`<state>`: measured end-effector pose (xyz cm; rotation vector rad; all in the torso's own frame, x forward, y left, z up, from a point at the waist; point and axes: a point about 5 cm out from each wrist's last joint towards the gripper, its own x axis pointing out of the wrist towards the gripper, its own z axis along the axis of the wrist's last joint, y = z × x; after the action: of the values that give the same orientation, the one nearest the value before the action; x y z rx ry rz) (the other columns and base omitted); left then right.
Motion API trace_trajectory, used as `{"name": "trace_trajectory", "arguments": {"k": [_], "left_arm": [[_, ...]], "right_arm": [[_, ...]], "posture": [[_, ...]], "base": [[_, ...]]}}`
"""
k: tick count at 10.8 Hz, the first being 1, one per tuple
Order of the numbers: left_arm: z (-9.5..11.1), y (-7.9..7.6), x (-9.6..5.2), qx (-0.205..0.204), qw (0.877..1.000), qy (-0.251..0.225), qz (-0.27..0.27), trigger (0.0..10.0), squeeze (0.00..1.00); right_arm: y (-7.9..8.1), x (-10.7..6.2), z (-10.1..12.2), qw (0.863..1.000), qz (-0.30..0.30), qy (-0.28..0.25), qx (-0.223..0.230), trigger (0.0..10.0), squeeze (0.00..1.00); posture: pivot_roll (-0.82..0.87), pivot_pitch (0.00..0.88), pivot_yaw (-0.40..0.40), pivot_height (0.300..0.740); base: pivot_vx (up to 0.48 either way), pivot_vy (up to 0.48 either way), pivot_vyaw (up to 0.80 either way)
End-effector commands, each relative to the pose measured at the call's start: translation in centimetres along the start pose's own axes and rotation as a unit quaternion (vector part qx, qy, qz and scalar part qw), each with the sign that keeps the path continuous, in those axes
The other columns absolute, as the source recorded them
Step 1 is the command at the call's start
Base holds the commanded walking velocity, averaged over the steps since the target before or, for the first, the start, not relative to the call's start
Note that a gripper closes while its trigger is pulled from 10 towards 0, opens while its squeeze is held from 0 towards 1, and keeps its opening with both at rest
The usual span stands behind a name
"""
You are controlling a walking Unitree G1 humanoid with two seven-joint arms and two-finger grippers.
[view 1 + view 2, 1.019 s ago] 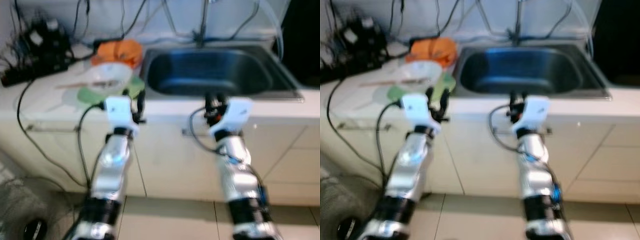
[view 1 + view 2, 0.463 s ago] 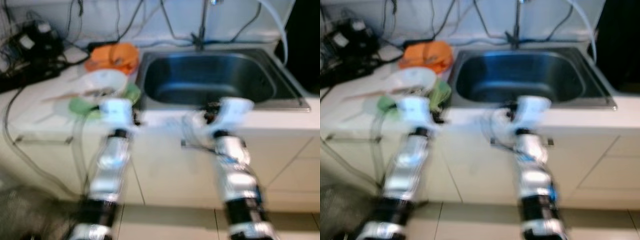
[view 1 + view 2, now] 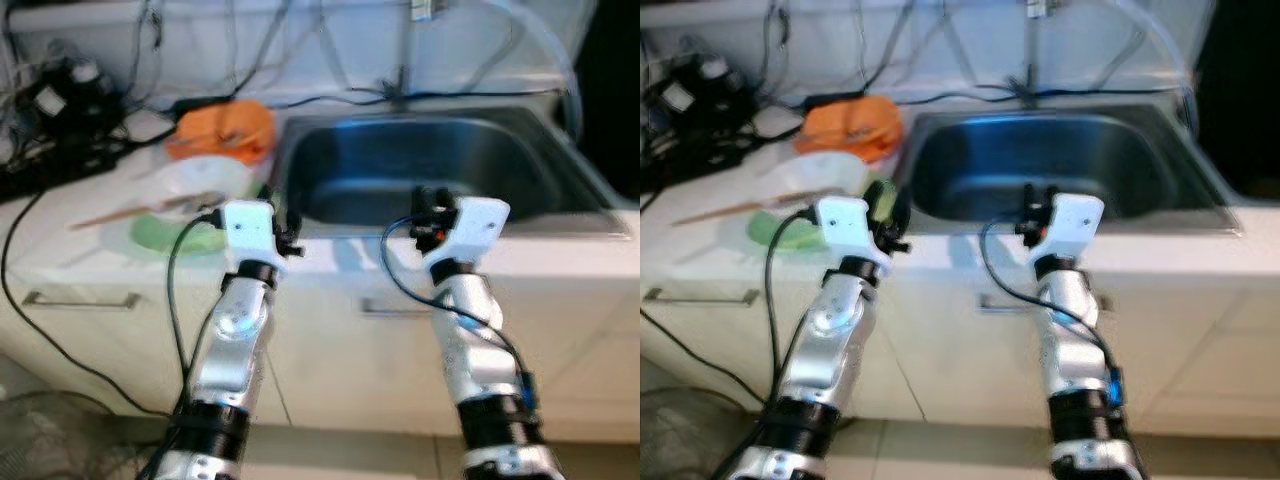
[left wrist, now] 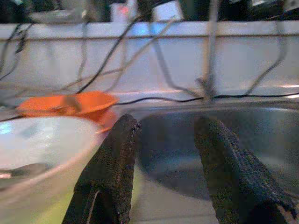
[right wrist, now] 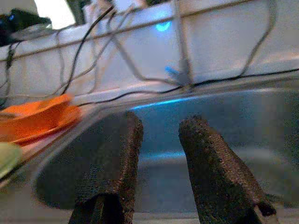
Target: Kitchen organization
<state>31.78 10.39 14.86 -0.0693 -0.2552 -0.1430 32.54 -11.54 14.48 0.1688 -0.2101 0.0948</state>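
Both tools parted, left tool and right tool facing sink

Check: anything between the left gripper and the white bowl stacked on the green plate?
Nothing visible. The left gripper, fingers open, sits at the counter's front edge, with the white bowl on the green plate just ahead to its left. A wooden stick rests across the bowl's rim.

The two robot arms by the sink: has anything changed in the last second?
Both grippers, left and right, have moved level toward the counter edge, open and holding nothing. The camera shifted too. The dishes beside the sink lie as before: white bowl, green plate, orange bowl.
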Motion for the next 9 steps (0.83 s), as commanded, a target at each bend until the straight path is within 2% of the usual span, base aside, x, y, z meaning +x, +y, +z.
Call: {"name": "trace_trajectory", "arguments": {"k": [1, 4, 6, 7, 9], "left_arm": [[0.3, -0.2, 0.2, -0.001, 1.000, -0.004, -0.003, 10.0, 0.00], [0.1, -0.4, 0.1, -0.002, 1.000, -0.001, -0.011, 10.0, 0.00], [0.3, -0.8, 0.0, -0.003, 1.000, -0.009, -0.026, 10.0, 0.00], [0.6, -1.3, 0.0, 0.004, 0.999, -0.016, -0.040, 10.0, 0.00], [0.9, -2.5, -0.2, 0.050, 0.995, -0.029, -0.083, 10.0, 0.00]], "right_arm": [[0.0, 0.2, 0.3, 1.000, 0.002, -0.006, -0.001, 10.0, 0.00], [0.0, 0.3, 0.3, 1.000, 0.001, -0.007, 0.001, 10.0, 0.00], [0.2, 0.3, 0.3, 1.000, 0.002, -0.007, 0.000, 10.0, 0.00], [0.1, 0.3, 0.3, 1.000, 0.002, -0.007, 0.000, 10.0, 0.00], [0.0, 0.4, 0.2, 1.000, -0.001, -0.005, 0.000, 10.0, 0.00]], "posture": [[0.06, 0.000, 0.087, 0.740], [0.06, 0.000, 0.087, 0.740], [0.06, 0.000, 0.086, 0.740], [0.06, 0.000, 0.085, 0.740], [0.07, 0.000, 0.083, 0.740]], "base": [[0.337, 0.000, 0.00], [0.331, 0.000, 0.00], [0.000, 0.000, 0.00], [0.000, 0.000, 0.00], [0.000, 0.000, 0.00]]}}
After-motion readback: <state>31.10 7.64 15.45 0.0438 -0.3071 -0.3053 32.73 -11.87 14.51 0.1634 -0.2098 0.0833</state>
